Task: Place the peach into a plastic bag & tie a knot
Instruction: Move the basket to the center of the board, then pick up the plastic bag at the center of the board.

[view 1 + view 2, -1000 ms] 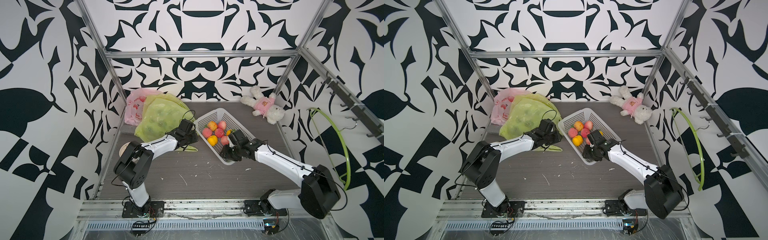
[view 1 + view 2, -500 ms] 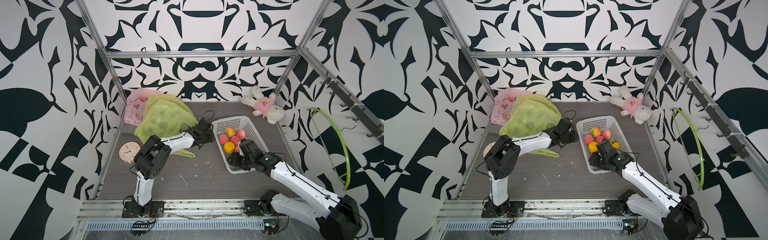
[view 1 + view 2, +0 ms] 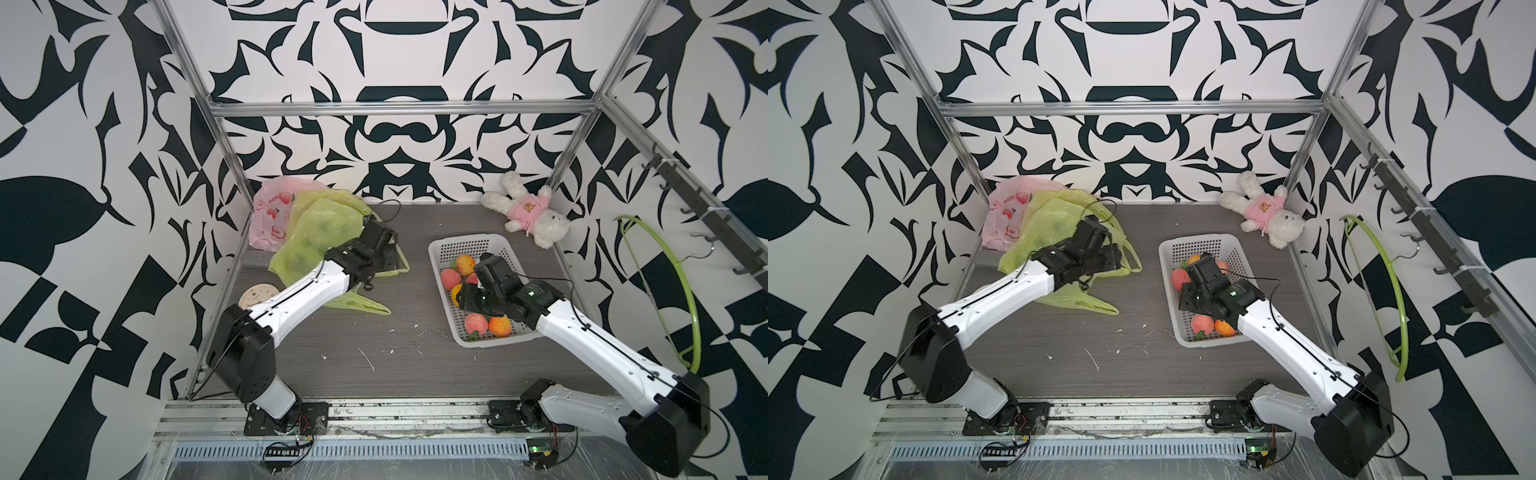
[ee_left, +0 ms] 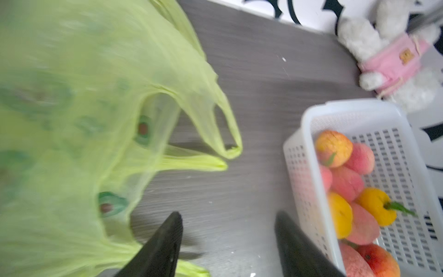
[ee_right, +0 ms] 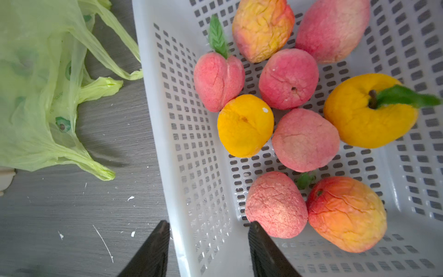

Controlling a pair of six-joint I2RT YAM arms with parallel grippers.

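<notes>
In both top views the task is seen to be barely begun. The peaches [image 3: 476,323] are all lying in the white basket [image 3: 465,239] at the right of the counter [image 3: 415,374], and none is being carried. The green plastic bag [image 3: 320,232] is slumped at the far left, unknotted. The left pincer [image 3: 388,255] is set over the bag's right edge and the right pincer [image 3: 1185,297] over the basket's left side. How far either is open cannot be told here.

In the left wrist view, the left pincer [image 4: 227,239] is shown wide apart with nothing between its jaws. The bag [image 4: 72,108] is seen as thin, crumpled, see-through film with printed green spots, its handle loops [image 4: 230,144] lying loose on the counter.

In the right wrist view, the right pincer [image 5: 208,244] is likewise parted. The basket's left wall [image 5: 191,191] passes between the jaws, but no fruit is held. The peaches [image 5: 275,203] are shown pink to orange-yellow, with wrinkled, matt skins, some with a green leaf. Picking, bagging and knotting are all judged to be left.
</notes>
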